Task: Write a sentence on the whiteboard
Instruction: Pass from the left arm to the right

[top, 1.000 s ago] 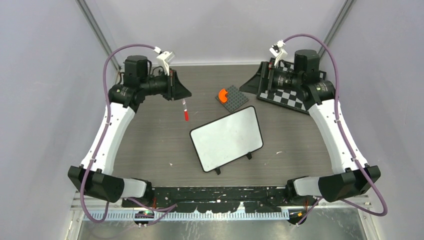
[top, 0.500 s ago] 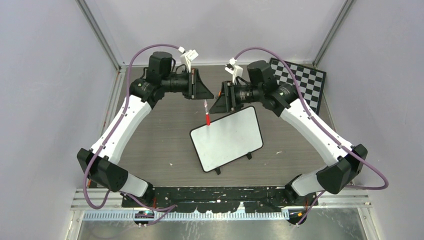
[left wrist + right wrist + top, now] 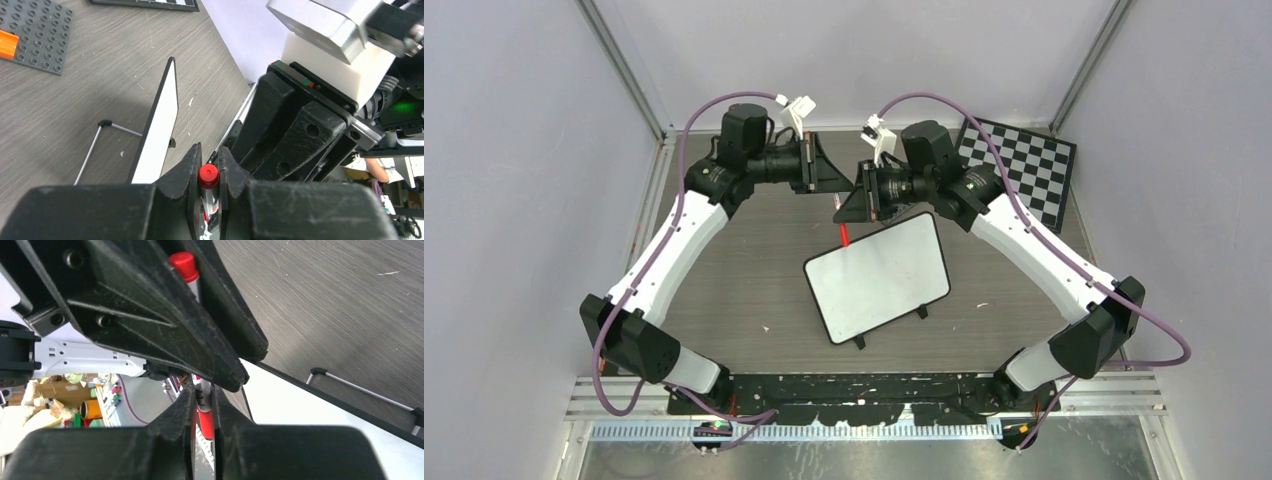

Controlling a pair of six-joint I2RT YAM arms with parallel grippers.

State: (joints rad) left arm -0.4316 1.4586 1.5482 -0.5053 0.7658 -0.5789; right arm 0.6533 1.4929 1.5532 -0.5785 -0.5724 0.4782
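The whiteboard (image 3: 879,275) lies tilted mid-table on small black feet; its face is plain white and no sentence shows on it. In the left wrist view the whiteboard (image 3: 161,135) is seen edge-on. My left gripper (image 3: 829,182) is shut on a red marker (image 3: 845,234) that hangs over the board's far left corner. The marker's red butt (image 3: 208,176) sits between the left gripper's (image 3: 209,152) fingers. My right gripper (image 3: 856,205) faces it, and in its wrist view the right gripper (image 3: 202,390) is shut on the marker's red cap (image 3: 205,424).
A black-and-white chessboard (image 3: 1021,165) lies at the back right. In the left wrist view a grey studded plate (image 3: 37,32) with an orange piece (image 3: 7,44) sits beyond the board. Grey walls stand close on both sides.
Both arms swung inward and met over the board's far corner. The right gripper left the chessboard and went from wide open to shut on the marker's cap. The left kept hold of the marker.
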